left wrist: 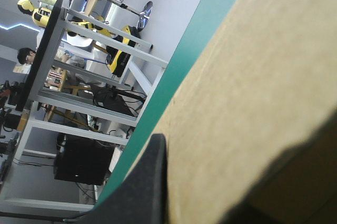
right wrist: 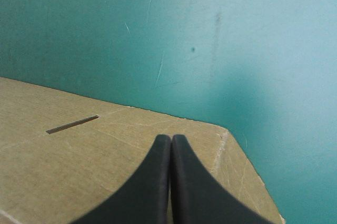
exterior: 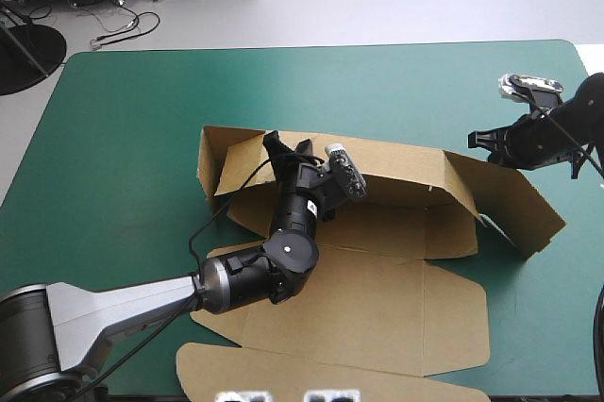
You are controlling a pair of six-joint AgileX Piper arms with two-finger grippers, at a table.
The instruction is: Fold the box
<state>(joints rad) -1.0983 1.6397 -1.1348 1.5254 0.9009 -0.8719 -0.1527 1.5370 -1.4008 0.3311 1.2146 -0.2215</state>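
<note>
At the far wall: your left gripper (exterior: 288,147) is clamped on the raised board of the box (exterior: 377,303), with one black finger (left wrist: 150,182) showing on its outer side.
Why: probably to hold that wall upright for tucking.
Right gripper (right wrist: 171,141): fingers pressed together and holding nothing, tips over the right end flap (exterior: 514,209) near a slot (right wrist: 72,124).
Box: mid-table on the teal-green cover (exterior: 132,119), near panels lying flat.
</note>
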